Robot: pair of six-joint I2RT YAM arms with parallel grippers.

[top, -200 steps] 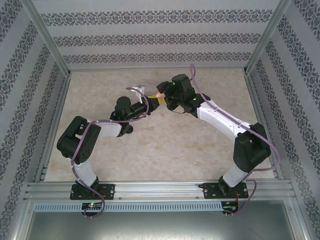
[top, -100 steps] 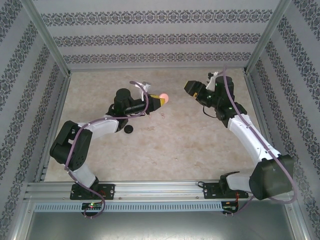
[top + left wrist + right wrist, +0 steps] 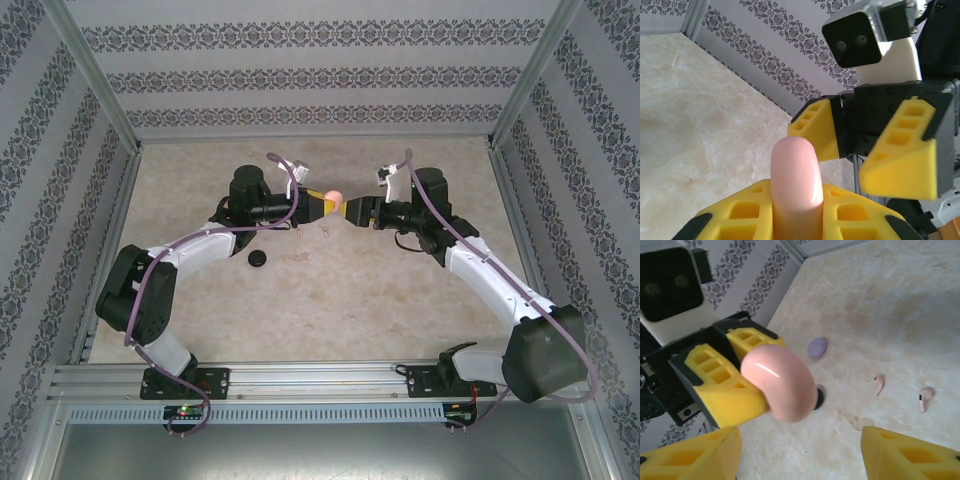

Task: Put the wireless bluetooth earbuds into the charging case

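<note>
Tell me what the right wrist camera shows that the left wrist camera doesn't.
Right wrist view: a purple case and two pink earbuds lying apart on the table. Left wrist view: the right gripper seen from the front, jaws open, with its camera above. Both: the pink case clamped in the left gripper, with yellow fingers of both grippers in frame.

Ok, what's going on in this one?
The left hand is clamped on a pink charging case, holding it up off the table. The right hand, jaws open and empty, faces it at close range, probably to help open it or take it. Two pink earbuds lie loose on the table, not yet picked up, near a purple case and a black case.
</note>
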